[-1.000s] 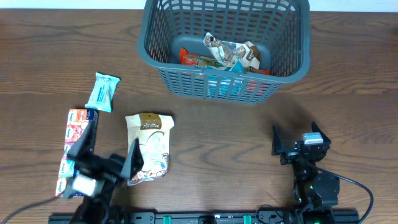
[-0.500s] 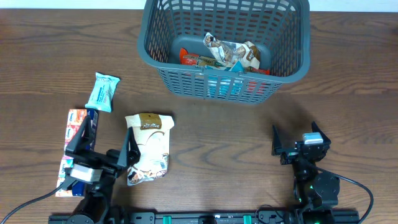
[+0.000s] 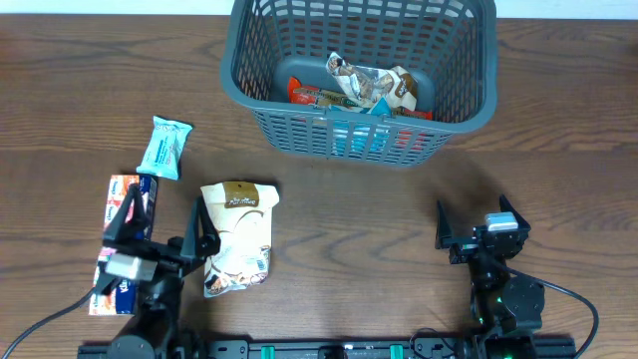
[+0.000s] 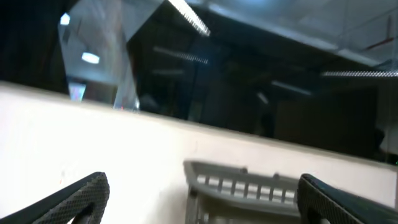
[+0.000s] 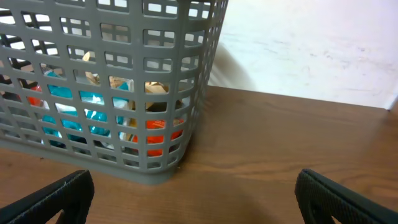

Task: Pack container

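Observation:
The dark grey slotted container (image 3: 469,70) stands at the back middle of the table and holds several snack packs (image 3: 371,88). It fills the left of the right wrist view (image 5: 112,93), and its rim shows blurred in the left wrist view (image 4: 249,183). On the left lie a tan pouch (image 3: 239,236), a light blue bar (image 3: 164,147) and an orange-and-white pack (image 3: 122,204). My left gripper (image 3: 159,237) is open and empty over the orange pack, beside the pouch. My right gripper (image 3: 480,227) is open and empty at the front right.
Bare brown wood lies between the container and both grippers. The table's front edge runs just behind the arm bases. A pale wall (image 5: 311,43) rises beyond the table's far edge.
My left gripper has moved a little left and back and still points upward, so its camera now looks over the table toward the wall. The right arm has not moved.

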{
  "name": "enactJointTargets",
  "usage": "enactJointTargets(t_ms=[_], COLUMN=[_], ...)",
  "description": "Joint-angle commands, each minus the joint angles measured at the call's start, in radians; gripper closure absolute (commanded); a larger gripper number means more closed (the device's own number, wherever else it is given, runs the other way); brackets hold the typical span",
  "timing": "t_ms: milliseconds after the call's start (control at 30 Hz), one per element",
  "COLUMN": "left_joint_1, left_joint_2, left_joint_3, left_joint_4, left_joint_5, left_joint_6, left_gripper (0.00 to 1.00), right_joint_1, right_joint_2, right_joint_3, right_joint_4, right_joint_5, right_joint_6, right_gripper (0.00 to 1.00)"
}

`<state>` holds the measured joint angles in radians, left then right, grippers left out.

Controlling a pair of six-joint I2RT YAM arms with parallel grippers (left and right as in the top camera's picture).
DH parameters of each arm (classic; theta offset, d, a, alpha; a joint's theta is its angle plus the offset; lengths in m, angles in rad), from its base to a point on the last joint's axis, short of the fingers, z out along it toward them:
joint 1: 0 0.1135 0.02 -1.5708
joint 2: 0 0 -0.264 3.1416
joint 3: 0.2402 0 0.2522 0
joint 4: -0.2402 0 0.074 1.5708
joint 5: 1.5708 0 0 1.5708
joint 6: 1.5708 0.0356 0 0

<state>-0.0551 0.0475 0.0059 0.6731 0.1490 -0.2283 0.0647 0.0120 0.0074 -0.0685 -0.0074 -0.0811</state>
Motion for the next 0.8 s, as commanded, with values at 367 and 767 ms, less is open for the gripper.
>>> enactJointTargets(t_ms=[367, 767], left_joint_1=[0.003, 0.003], left_joint_2=[-0.011, -0.011], left_joint_3=[-0.001, -0.001], left_joint_4=[-0.183, -0.183], left_joint_5=[-0.076, -0.083], left_joint_6=[-0.019, -0.019], left_gripper=[0.05, 0.05], right_joint_1=[-0.005, -0.005], right_joint_2=[-0.005, -0.005], right_joint_3=[-0.002, -0.002], right_joint_4=[-0.004, -0.003], right_joint_5=[0.000, 0.000], right_joint_6=[-0.010, -0.010], right_gripper=[0.01, 0.01])
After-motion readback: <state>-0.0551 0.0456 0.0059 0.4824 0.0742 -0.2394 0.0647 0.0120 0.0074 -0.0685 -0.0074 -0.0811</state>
